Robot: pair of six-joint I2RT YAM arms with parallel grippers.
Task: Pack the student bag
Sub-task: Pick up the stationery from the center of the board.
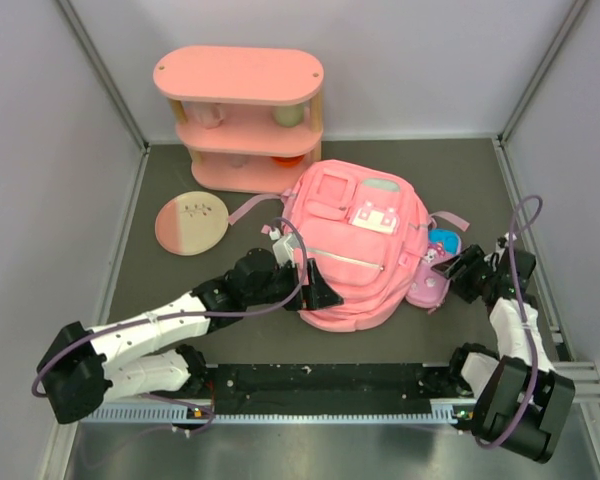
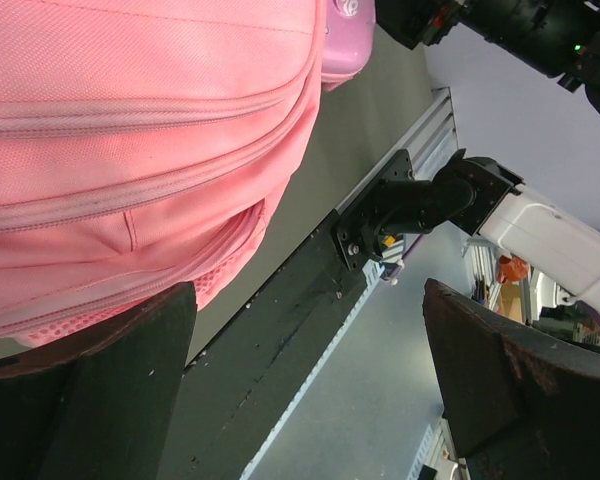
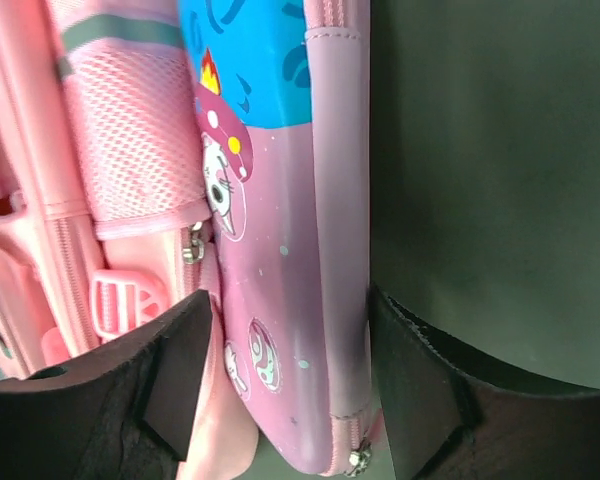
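Note:
The pink student bag (image 1: 350,250) lies flat in the middle of the table, front pockets up. In the left wrist view its zipped side (image 2: 130,150) fills the upper left. My left gripper (image 1: 320,290) (image 2: 305,300) sits at the bag's near left edge, open, with only the table and rail between its fingers. A flat pink and blue pencil case (image 1: 430,275) (image 3: 290,250) leans against the bag's right side. My right gripper (image 1: 450,270) (image 3: 290,310) has one finger on each side of the case's near end, not yet closed on it.
A pink three-tier shelf (image 1: 240,110) with cups stands at the back left. A round pink and beige plate (image 1: 191,222) lies in front of it. The black mounting rail (image 1: 320,380) runs along the near edge. Grey walls close off both sides.

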